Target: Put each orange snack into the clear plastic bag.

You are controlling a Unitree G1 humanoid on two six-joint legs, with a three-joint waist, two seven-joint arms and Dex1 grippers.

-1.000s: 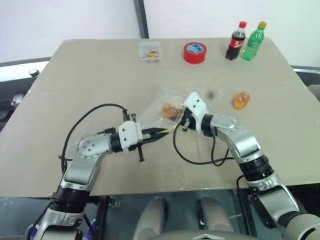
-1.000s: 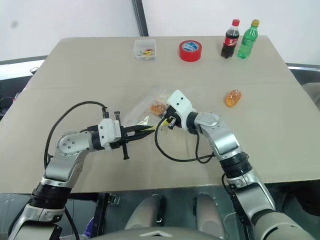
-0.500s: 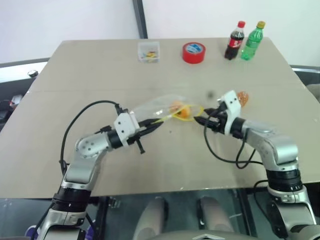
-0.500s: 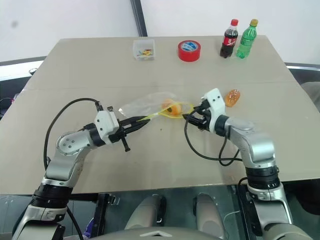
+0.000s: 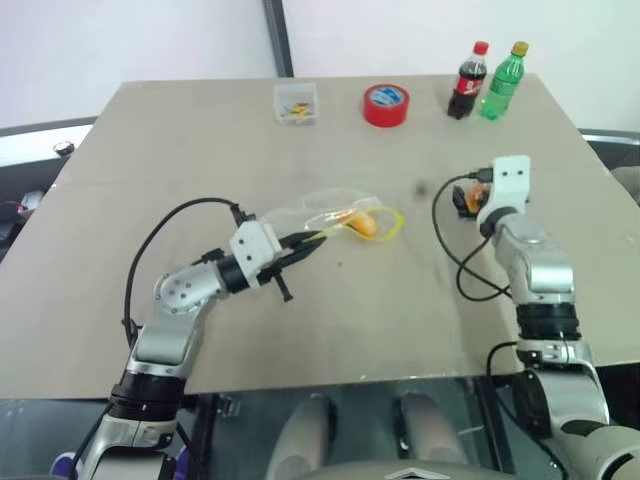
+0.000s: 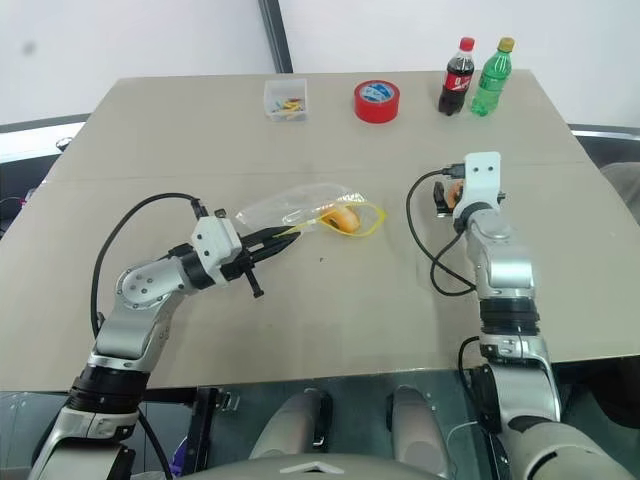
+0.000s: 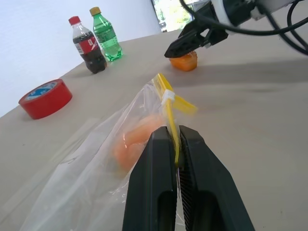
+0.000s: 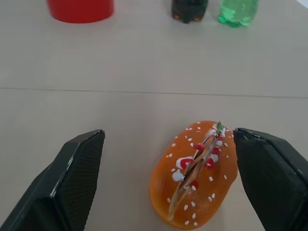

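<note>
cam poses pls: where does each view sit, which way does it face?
Eye views: head, looking forward and down at the table; both arms show.
Left wrist: along the left gripper, shut on the clear plastic bag holding one orange snack.
Right wrist: along the open right gripper toward the second orange snack.
Both wrist views share the bottles and red tape roll.

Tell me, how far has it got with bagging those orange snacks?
About halfway. One orange snack already sits inside the clear plastic bag, which the left gripper pinches by its yellow strip. The second snack lies on the table, between the right gripper's open fingers, not yet grasped.
</note>
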